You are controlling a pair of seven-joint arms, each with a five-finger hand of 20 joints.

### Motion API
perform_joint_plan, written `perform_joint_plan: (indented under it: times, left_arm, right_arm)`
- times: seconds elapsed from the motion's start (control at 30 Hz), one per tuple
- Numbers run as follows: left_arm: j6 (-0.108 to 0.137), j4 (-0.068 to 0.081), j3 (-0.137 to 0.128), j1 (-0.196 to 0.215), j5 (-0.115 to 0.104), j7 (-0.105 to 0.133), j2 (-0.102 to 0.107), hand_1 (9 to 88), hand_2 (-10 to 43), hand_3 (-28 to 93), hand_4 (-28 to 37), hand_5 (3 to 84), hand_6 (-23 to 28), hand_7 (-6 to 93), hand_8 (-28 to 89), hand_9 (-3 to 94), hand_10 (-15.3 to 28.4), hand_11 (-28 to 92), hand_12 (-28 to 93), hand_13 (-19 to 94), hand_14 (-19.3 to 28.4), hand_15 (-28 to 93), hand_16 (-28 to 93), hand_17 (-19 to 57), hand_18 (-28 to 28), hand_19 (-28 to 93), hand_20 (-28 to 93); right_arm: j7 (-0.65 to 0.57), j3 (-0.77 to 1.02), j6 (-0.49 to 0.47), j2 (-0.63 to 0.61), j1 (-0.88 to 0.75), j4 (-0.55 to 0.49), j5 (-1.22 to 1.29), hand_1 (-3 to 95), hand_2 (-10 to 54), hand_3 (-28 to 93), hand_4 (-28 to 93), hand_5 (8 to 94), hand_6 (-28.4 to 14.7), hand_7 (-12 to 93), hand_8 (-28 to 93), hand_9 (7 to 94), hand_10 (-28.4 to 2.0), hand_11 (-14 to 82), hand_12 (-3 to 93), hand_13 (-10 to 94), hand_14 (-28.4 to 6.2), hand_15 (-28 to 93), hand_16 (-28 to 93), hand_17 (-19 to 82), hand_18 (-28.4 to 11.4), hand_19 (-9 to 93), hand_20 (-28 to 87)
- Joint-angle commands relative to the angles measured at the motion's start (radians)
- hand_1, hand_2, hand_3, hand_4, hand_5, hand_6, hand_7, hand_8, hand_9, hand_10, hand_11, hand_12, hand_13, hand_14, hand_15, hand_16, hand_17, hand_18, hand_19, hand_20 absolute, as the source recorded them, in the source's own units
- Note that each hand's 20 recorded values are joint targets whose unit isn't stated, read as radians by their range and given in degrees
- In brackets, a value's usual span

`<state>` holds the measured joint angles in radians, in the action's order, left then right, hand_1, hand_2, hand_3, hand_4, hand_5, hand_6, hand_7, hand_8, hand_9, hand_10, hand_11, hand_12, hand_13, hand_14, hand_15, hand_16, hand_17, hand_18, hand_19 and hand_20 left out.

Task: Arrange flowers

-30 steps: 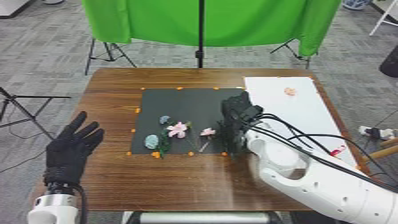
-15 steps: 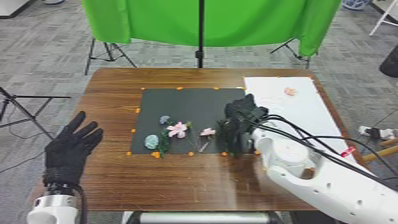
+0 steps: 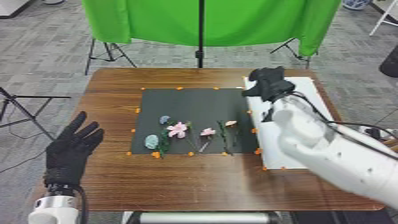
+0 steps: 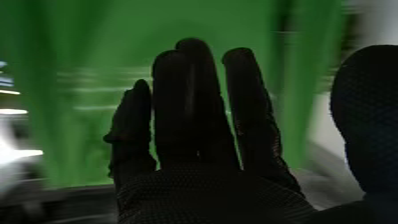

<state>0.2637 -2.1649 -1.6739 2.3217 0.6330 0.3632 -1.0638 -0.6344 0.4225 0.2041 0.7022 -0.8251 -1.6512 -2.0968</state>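
In the head view my right hand is above the upper left part of the white sheet, holding nothing. My left hand is raised above the table's left edge with its fingers spread. On the black mat lie a blue-green flower, a small blue one, a larger pink flower, a smaller pink flower and a small peach flower on a green stem. In the right wrist view my right hand has straight fingers, with the thumb apart from them.
The white sheet lies on the right side of the brown table, partly under my right arm. Small orange pieces line the mat's edges. A green cloth hangs on a stand behind the table.
My right hand has moved up and away from the mat's right side toward the far part of the white sheet. The peach flower and its stem, hidden before, now show. The left hand has kept still.
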Motion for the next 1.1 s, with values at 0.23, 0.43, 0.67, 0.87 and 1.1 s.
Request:
perform_joint_plan:
  times: [0.23,0.43,0.67,0.87,1.1]
  left_arm:
    - [0.004,0.002,0.004,-0.009,0.004,-0.021,-0.009,21.4,7.0,80,-28.3,35.8,7.8,6.9,-8,31.8,19.6,23,10,20,27.2,55,-11,-8.5,28.4,58,0]
    - [-0.002,0.004,0.003,-0.018,0.007,-0.029,-0.013,21.5,7.0,80,-28.3,35.8,7.7,6.9,-8,31.8,19.6,23,10,20,27.1,55,-11,-8.5,28.4,58,0]
    - [-0.011,0.011,0.007,-0.035,0.012,-0.038,-0.012,21.5,7.1,80,-28.3,35.8,7.7,7.0,-8,31.8,19.6,23,10,20,27.2,55,-11,-8.5,28.4,58,0]
    - [-0.016,0.013,0.010,-0.036,0.016,-0.043,-0.012,21.5,7.1,80,-28.3,35.7,7.7,7.0,-8,31.8,19.6,23,10,20,27.1,55,-11,-8.5,28.4,58,0]
    - [-0.019,0.014,0.009,-0.036,0.019,-0.052,-0.020,21.4,7.0,80,-28.3,35.7,7.7,7.1,-8,31.8,19.6,23,10,20,27.1,55,-11,-8.6,28.4,58,0]
  right_arm:
    - [-0.075,0.062,-0.244,0.086,0.097,0.303,0.096,26.3,-9.5,83,-28,45.8,2.7,18,-14,45.8,-15.7,16.9,14.5,37,-16.0,71,9,10,-20.9,75,49]
    - [-0.108,0.088,-0.341,0.126,0.071,0.355,0.108,26.7,-9.5,83,-28,44.6,3.9,18,-15,44.9,-15.7,15.1,14.7,36,-16.1,70,8,10,-20.7,75,49]
    - [-0.168,0.114,-0.389,0.129,0.053,0.386,0.125,27.6,-9.5,83,-28,42.8,5.1,18,-15,44.0,-15.1,13.8,14.6,36,-15.5,68,7,10,-20.3,75,48]
    - [-0.187,0.072,-0.285,0.099,0.021,0.389,0.065,42.9,-9.5,76,-28,60.7,5.9,20,-13,62.3,-9.2,18.2,14.9,54,-7.6,64,14,19,-19.4,81,48]
    - [-0.157,0.041,-0.182,0.079,-0.013,0.372,0.009,62.8,-9.5,60,-28,84.1,5.1,24,-1,93.0,-2.2,11.3,35.3,75,0.7,64,29,32,-16.1,88,45]
